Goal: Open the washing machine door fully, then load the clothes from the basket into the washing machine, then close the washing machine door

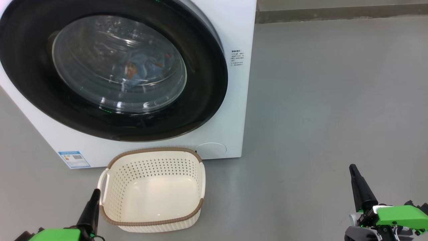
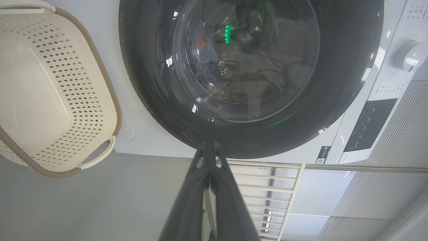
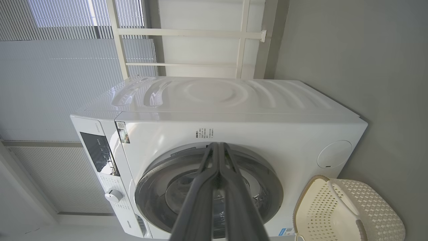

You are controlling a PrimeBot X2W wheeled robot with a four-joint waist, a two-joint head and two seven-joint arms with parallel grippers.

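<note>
The white washing machine (image 1: 239,107) stands on the floor with its black-rimmed washing machine door (image 1: 204,77) shut flat against the front. Through the glass I see the light blue clothes (image 1: 143,67) lying in the drum. The cream basket (image 1: 157,167) sits on the floor just in front of the machine with nothing in it. My left gripper (image 1: 96,191) is shut and empty, low at the basket's left side. My right gripper (image 1: 352,166) is shut and empty, far to the right over bare floor. The left wrist view faces the door (image 2: 334,87) and basket (image 2: 67,87); the right wrist view faces the machine (image 3: 234,100).
Grey floor (image 1: 334,100) stretches wide to the right of the machine. A dark wall base (image 1: 334,15) runs along the back. White railings (image 3: 187,32) and window blinds (image 3: 50,83) stand behind the machine.
</note>
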